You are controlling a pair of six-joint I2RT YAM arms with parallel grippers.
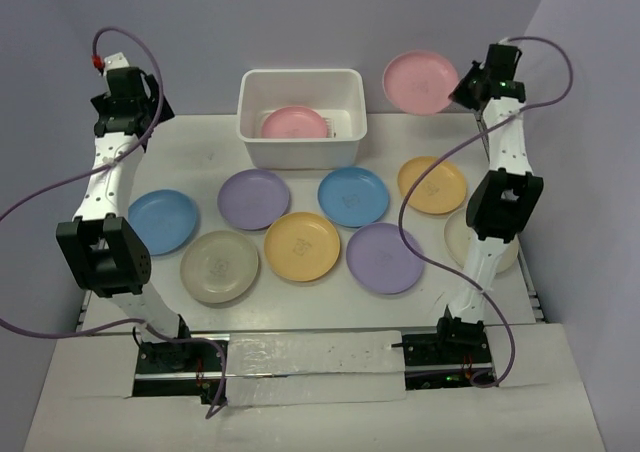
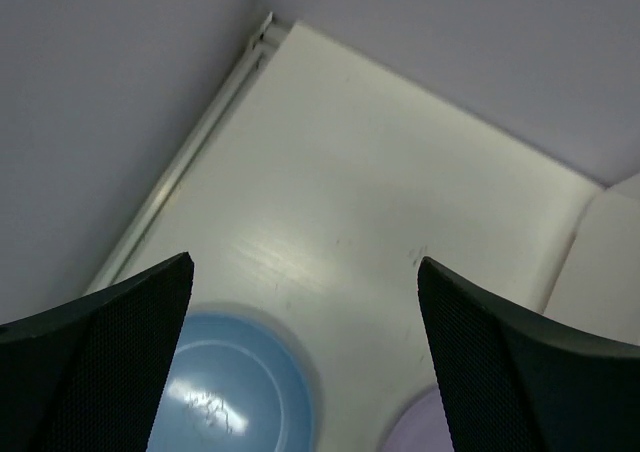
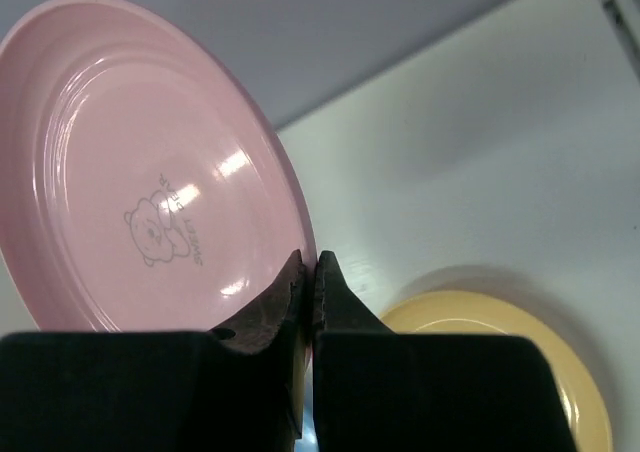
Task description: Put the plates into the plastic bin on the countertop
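The right gripper [image 3: 308,265] grips the pink plate [image 3: 150,172] by its rim above the far right corner of the bench [image 1: 195,157]. The left gripper [image 2: 305,264] is released and empty.

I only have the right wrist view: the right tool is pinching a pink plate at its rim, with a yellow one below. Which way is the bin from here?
Observer: In the top view the plastic bin stands left of the held pink plate, at the far middle of the countertop.
Operator: Is anything in it already?
Observer: Yes, a second pink plate lies flat on its base.
Operator: What is the left tool doing?
Observer: The left tool is open and holds nothing. It is raised over the left side, with a blue plate below it.
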